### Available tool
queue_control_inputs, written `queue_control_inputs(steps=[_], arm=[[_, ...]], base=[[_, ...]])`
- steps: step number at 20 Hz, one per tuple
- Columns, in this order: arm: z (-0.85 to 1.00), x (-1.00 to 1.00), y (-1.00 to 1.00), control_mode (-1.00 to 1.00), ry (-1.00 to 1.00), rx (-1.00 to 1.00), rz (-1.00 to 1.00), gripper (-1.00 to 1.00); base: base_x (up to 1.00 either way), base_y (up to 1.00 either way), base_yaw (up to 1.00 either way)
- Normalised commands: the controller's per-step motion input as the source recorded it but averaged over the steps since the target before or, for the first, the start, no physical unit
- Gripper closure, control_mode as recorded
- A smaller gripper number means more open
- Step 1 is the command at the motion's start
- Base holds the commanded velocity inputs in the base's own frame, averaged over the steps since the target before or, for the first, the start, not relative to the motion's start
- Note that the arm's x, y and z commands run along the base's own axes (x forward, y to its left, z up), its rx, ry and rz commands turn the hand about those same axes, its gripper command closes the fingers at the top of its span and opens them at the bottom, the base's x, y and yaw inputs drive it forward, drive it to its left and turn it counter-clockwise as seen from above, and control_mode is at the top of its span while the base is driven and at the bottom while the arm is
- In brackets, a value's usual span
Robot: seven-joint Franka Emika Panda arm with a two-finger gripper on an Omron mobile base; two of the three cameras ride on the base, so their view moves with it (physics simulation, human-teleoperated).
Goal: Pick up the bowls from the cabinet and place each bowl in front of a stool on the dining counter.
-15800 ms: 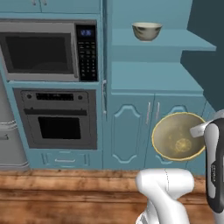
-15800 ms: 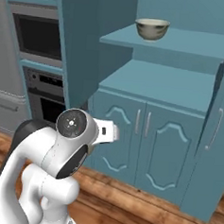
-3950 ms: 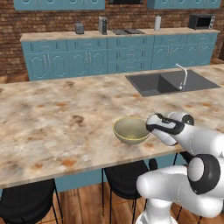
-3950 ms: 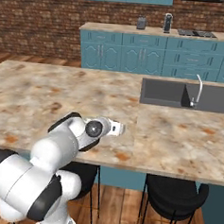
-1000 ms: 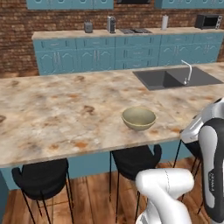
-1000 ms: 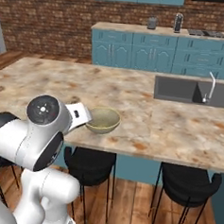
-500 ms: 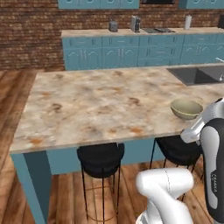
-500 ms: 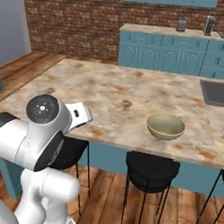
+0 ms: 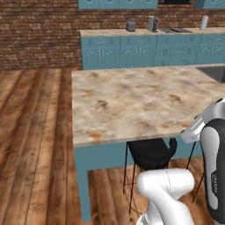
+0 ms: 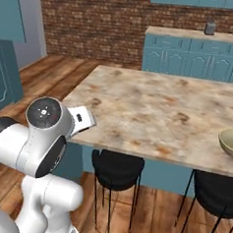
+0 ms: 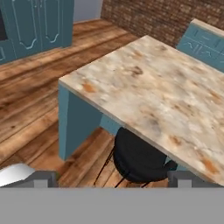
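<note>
From the left base view, the dining counter (image 9: 132, 103) stretches across the middle, its marbled top bare at this end, and a stool (image 9: 151, 154) with a black seat sits tucked under the near edge; the wall counter (image 9: 145, 48) runs along the brick wall behind. Over to the right base view: the tan-yellow bowl (image 10: 232, 143) rests on the stone top at the far right, cut by the frame's edge, with a stool (image 10: 117, 170) under the counter's near edge to its left and a second one below the bowl. In the hand view, the gripper (image 11: 111, 178) looks down at the counter's corner and a black stool, fingertips (image 11: 41, 177) spread wide apart, holding nothing.
</note>
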Motion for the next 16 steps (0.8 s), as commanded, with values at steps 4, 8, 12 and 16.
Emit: queue_control_inputs(steps=[4, 8, 12, 16], arm=[[0.00, 0.00, 0.00, 1.00, 0.00, 0.00, 0.00, -1.00], [0.00, 0.00, 0.00, 1.00, 0.00, 0.00, 0.00, -1.00], [0.00, 0.00, 0.00, 1.00, 0.00, 0.00, 0.00, -1.00], [0.00, 0.00, 0.00, 1.00, 0.00, 0.00, 0.00, -1.00]], base=[[0.00, 1.00, 0.00], [-0.01, 1.00, 0.00], [-0.06, 1.00, 0.00], [0.03, 1.00, 0.00]])
